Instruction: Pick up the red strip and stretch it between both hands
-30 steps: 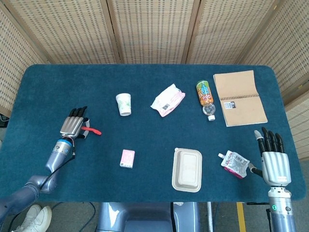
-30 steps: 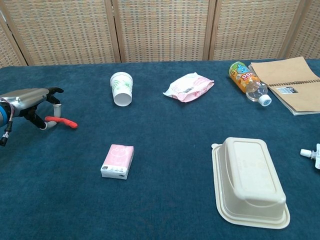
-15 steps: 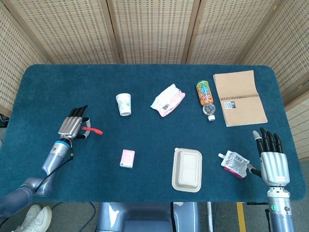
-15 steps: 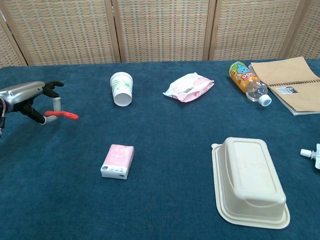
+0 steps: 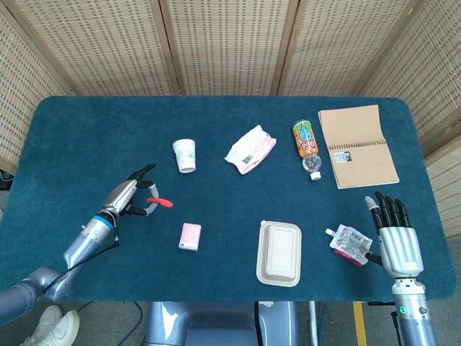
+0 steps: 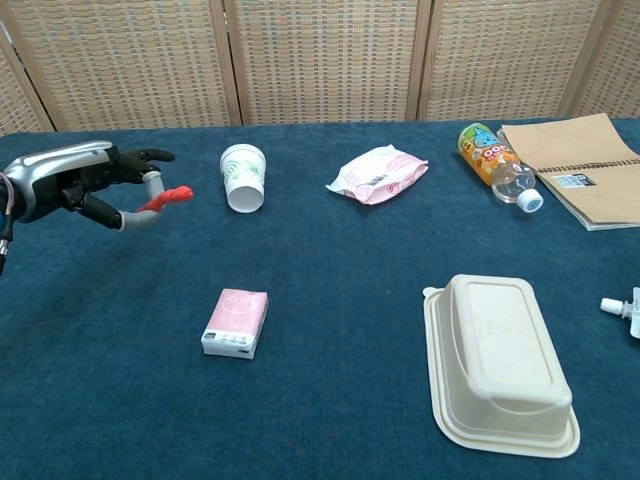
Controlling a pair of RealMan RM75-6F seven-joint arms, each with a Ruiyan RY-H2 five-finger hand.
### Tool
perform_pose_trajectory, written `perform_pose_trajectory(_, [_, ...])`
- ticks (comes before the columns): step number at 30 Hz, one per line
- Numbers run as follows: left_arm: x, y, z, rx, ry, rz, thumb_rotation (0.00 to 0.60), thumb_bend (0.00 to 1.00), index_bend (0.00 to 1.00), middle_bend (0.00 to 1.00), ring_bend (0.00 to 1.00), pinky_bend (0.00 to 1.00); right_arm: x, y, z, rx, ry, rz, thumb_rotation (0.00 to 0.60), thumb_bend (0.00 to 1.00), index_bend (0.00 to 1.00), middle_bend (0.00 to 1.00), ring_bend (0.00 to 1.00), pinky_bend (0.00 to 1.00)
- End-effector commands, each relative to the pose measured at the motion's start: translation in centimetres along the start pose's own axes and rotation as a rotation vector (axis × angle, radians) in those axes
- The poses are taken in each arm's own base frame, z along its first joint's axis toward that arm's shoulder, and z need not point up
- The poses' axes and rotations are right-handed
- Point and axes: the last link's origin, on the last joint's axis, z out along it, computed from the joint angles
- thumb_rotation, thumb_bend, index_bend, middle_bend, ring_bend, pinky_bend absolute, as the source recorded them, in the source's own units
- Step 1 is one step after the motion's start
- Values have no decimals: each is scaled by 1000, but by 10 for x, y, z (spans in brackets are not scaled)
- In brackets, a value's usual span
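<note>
- Your left hand (image 6: pixel 75 185) pinches one end of the red strip (image 6: pixel 166 198), which looks clear of the cloth, between the paper cup (image 5: pixel 184 155) and the pink tissue pack (image 5: pixel 190 236); the pickup looks done.
- Your right hand (image 5: pixel 393 238) hangs spread and empty near the table's right front, beside the pouch (image 5: pixel 349 244).
- The stretch is left: bring the hands together over the bare cloth behind the takeaway box (image 5: pixel 279 252).
</note>
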Motion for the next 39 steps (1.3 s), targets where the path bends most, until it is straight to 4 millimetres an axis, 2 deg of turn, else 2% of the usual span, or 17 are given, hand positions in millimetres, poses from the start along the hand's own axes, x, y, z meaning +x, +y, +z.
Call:
perform_pose_trajectory(1, [-8, 29, 2, -87, -40, -121, 600, 537, 745, 0, 0, 0, 7, -17, 7, 102, -25, 67, 600, 0, 92, 0, 0, 0])
perform_pose_trajectory(12, [-48, 91, 25, -198, -144, -305, 600, 540, 748, 0, 0, 0, 46, -80, 47, 380, -108, 311, 600, 7, 316, 0, 0, 0])
perform_pose_trajectory(17, [-64, 115, 34, -215, -180, -342, 600, 540, 749, 0, 0, 0, 57, -106, 59, 445, -139, 343, 600, 127, 366, 15, 0, 0])
perform_pose_trajectory(25, [-81, 147, 46, -228, -219, -389, 600, 540, 749, 0, 0, 0, 58, -146, 75, 504, -183, 357, 600, 243, 398, 33, 0, 0])
perform_pose_trajectory(27, [-84, 151, 47, -226, -228, -393, 600, 540, 749, 0, 0, 0, 58, -153, 78, 511, -182, 352, 600, 283, 404, 37, 0, 0])
perform_pose_trajectory(39, [-94, 169, 52, -219, -251, -414, 600, 540, 749, 0, 0, 0, 52, -188, 85, 557, -187, 322, 600, 360, 459, 62, 0, 0])
